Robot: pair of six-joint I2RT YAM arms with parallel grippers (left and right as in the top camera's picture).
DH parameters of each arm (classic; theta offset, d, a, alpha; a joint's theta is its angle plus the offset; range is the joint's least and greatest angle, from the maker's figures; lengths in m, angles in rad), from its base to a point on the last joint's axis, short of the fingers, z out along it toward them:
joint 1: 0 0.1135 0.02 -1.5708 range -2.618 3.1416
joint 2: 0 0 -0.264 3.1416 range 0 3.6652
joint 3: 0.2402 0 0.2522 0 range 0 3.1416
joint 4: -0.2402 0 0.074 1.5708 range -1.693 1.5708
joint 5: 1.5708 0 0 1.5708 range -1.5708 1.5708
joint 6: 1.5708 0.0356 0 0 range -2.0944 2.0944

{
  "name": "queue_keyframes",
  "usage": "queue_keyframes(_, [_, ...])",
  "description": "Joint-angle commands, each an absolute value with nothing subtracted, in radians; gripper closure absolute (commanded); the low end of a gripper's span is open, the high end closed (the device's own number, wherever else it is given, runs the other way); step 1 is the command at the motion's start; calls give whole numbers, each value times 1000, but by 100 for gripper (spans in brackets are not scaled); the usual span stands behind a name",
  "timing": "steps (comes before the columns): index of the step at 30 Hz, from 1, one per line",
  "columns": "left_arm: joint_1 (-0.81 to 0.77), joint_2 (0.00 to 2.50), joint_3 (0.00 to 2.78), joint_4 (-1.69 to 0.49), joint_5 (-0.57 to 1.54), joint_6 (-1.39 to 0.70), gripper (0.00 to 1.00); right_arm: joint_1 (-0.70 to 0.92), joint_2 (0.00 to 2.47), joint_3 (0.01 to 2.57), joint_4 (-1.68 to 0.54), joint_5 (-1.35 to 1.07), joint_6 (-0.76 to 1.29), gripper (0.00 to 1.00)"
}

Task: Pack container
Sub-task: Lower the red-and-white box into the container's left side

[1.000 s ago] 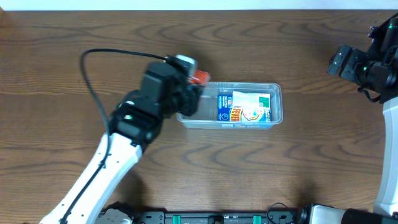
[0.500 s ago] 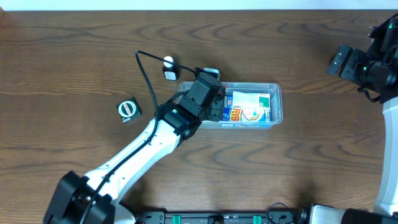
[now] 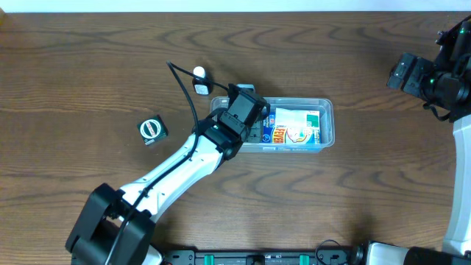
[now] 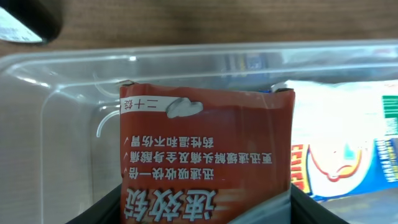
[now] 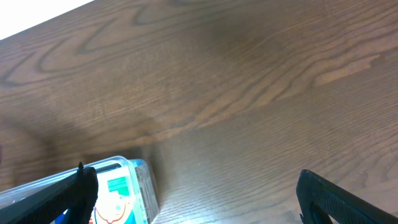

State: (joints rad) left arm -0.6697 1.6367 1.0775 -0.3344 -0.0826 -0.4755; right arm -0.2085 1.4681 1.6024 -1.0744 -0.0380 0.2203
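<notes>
Tub: the clear tub (image 3: 329, 121) sits near the middle of the table (image 3: 88, 59), long side running left to right. The left wrist view looks into its left half.
Already packed: a blue-and-white box (image 3: 294, 126) fills the right half.
Red box: the red box (image 4: 205, 155) is over the free left half, its far edge close to the tub's back wall and its right edge just beside the blue-and-white box.
Left gripper: the left gripper (image 3: 246, 118) has its jaws closed on the red box, one finger on each side.
Step in hand: you look to be setting the red box down (a judgement, not a certainty).
Do it well: lower straight, keep off the neighbouring box, release only once it rests on the floor, then lift out vertically.
Right gripper: the right gripper (image 5: 196, 177) has wide jaws holding nothing and is well apart, at the table's right edge.
Outside: a small round item (image 3: 151, 129) lies left of the tub; you cannot tell what it is.
</notes>
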Motion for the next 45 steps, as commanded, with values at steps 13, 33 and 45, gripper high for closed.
queue_keyframes(13, [-672, 1703, 1084, -358, -100, -492, 41, -216, 1471, 1606, -1074, -45, 231, 1])
queue_keyframes(33, [-672, 1777, 1084, -324, -95, -492, 41, -216, 1471, 1606, -1074, -45, 231, 1])
queue_keyframes(45, [-671, 1777, 1084, -325, -99, -504, 43, -216, 1471, 1606, -1074, -45, 231, 1])
